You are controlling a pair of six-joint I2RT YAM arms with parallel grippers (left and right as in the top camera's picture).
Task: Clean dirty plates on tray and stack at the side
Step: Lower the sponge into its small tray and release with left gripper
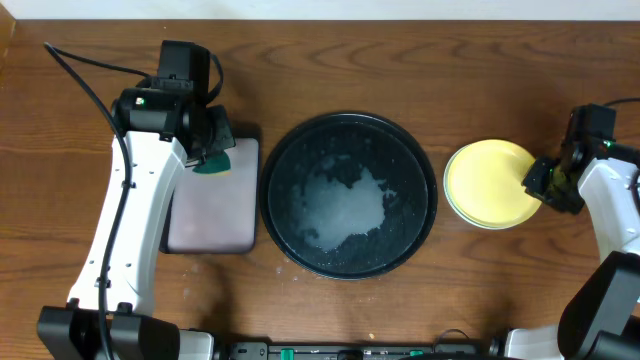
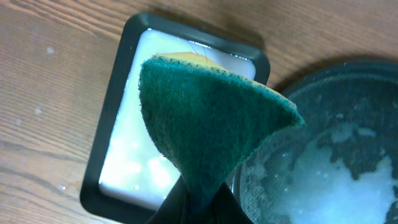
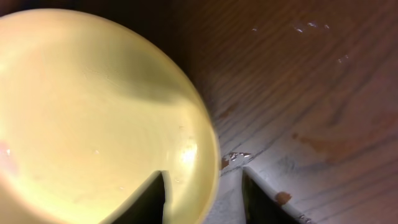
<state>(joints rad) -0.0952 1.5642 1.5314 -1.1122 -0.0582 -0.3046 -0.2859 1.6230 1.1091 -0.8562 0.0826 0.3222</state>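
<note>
The yellow plate [image 1: 490, 182] lies on the table right of the black tray [image 1: 290, 135], and a pale green rim [image 1: 458, 214] shows just under it. My right gripper [image 1: 545, 185] is open astride the yellow plate's right rim. In the right wrist view [image 3: 203, 171] one finger is over the plate [image 3: 93, 112] and the other over the table. My left gripper [image 1: 212, 152] is shut on a green sponge [image 2: 211, 118] and holds it above the grey tray. The black tray [image 2: 348, 99] holds only white soapy residue.
A rectangular grey tray with a black rim [image 1: 210, 215] lies left of the black tray, with pale liquid in it [image 2: 107, 130]. The left arm's cable runs over the table's back left. Wet spots mark the wood beside the yellow plate [image 3: 236, 155].
</note>
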